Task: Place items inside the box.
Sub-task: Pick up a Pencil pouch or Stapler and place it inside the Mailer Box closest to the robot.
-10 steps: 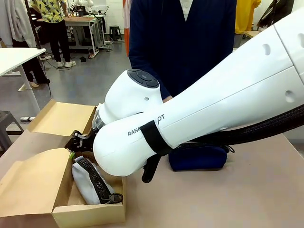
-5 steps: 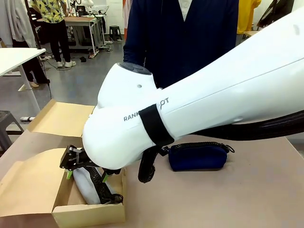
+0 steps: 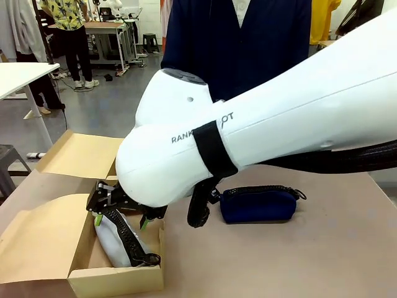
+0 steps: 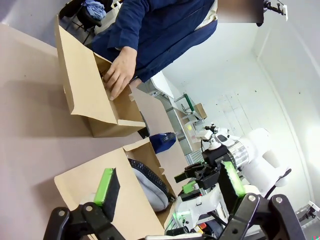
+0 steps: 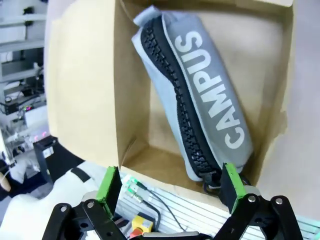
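Note:
The grey zip pouch (image 3: 118, 239) printed CAMPUS lies inside the open cardboard box (image 3: 115, 279) at the table's near left. My right gripper (image 3: 121, 214) hangs just above it, open, nothing between its fingers. In the right wrist view the grey pouch (image 5: 210, 100) rests slanted in the box (image 5: 132, 100), beyond my open right gripper (image 5: 170, 185). The navy zip pouch (image 3: 257, 203) lies on the table right of the box. My left gripper (image 4: 169, 182) is open and empty, looking across at the box (image 4: 85, 90), the grey pouch (image 4: 150, 182) and the navy pouch (image 4: 162, 141).
A person in a navy top (image 3: 239, 49) stands at the far side, with a hand (image 4: 119, 74) resting on a second cardboard box. The box flaps (image 3: 37, 236) spread out to the left. My right arm (image 3: 279, 124) spans the table's middle.
My right gripper came down over the box, then shifted slightly right, staying open. The grey pouch has stayed in the box and the navy pouch on the table.

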Robot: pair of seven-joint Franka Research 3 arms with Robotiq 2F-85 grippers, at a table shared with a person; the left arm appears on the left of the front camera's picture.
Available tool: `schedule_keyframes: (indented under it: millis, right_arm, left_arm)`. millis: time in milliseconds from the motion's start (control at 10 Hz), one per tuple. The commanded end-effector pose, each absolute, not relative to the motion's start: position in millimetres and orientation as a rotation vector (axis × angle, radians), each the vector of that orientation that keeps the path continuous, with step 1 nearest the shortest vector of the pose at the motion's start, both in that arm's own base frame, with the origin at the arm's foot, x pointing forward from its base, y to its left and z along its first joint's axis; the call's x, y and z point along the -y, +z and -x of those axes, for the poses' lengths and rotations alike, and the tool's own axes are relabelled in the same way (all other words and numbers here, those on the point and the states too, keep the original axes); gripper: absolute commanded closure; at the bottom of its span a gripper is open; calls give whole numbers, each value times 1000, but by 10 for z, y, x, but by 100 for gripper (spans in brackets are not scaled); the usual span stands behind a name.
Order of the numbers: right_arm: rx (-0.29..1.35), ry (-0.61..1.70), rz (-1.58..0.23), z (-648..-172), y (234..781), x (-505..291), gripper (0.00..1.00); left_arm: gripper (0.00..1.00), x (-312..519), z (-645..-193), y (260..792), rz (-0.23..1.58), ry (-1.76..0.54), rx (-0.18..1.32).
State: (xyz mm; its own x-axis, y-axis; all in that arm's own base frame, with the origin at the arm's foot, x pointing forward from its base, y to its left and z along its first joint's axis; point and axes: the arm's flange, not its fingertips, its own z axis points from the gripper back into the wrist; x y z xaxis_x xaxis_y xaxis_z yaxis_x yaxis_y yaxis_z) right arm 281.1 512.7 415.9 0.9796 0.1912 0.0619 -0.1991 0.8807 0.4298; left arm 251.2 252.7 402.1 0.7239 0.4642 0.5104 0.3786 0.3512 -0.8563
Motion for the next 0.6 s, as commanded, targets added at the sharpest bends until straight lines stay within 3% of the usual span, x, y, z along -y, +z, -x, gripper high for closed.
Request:
schedule_keyframes:
  millis: [0,200,500]
  right_arm:
    - [-31,274,-495,-2775,4478,-4590,0]
    - [-87,234,-542,-2820,4964,-3506,0]
    - [-120,-16,-822,-2987,5129,-1991,0]
  left_arm:
    - [0,-2511,-2516,4026,1260,50,844]
    - [0,-2511,-2516,4026,1260,50,844]
    - [0,-2511,-2516,4026,1260,50,844]
